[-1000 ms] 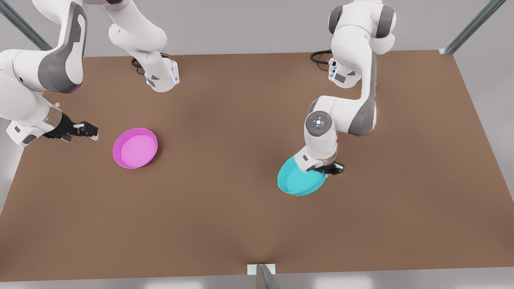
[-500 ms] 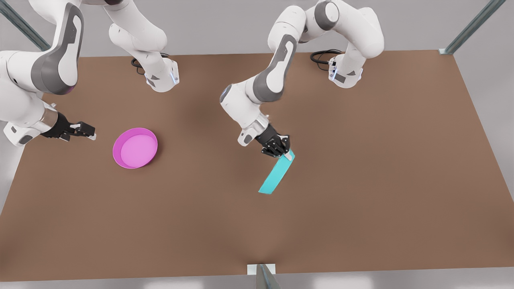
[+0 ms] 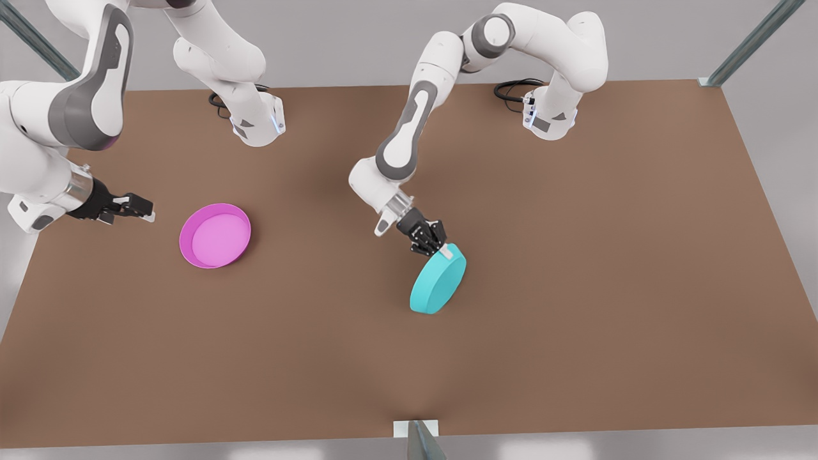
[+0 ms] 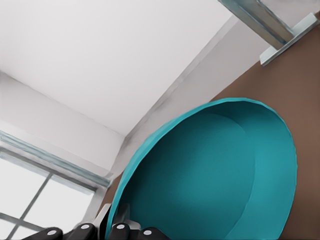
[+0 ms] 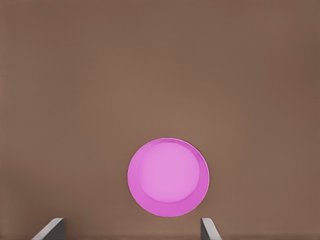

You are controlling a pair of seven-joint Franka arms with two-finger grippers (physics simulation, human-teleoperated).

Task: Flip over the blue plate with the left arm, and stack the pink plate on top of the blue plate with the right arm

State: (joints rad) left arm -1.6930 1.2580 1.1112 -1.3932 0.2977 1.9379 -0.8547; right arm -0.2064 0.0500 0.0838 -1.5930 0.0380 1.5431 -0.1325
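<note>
Two hands: left hand (image 3: 442, 250) clamps blue plate (image 3: 438, 286) rim, plate tilted, underside showing, mid-surface (image 3: 575, 319). Right hand (image 3: 142, 209) open, waiting beside pink plate (image 3: 215, 236), upright.

Both arms are glossy white with grey joint covers. Behind each black two-finger end effector (image 3: 436, 245) (image 3: 139, 207) sits a silver wrist ring. Black cables (image 3: 511, 89) coil at the bases.

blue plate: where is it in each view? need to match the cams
Front view: blue plate right of centre, tilted, underside showing, its upper rim pinched by the left gripper.
Left wrist view: blue plate, inside facing the camera.
Right wrist view: not in it; there, the pink plate.
Shared landmark: the brown table.
</note>
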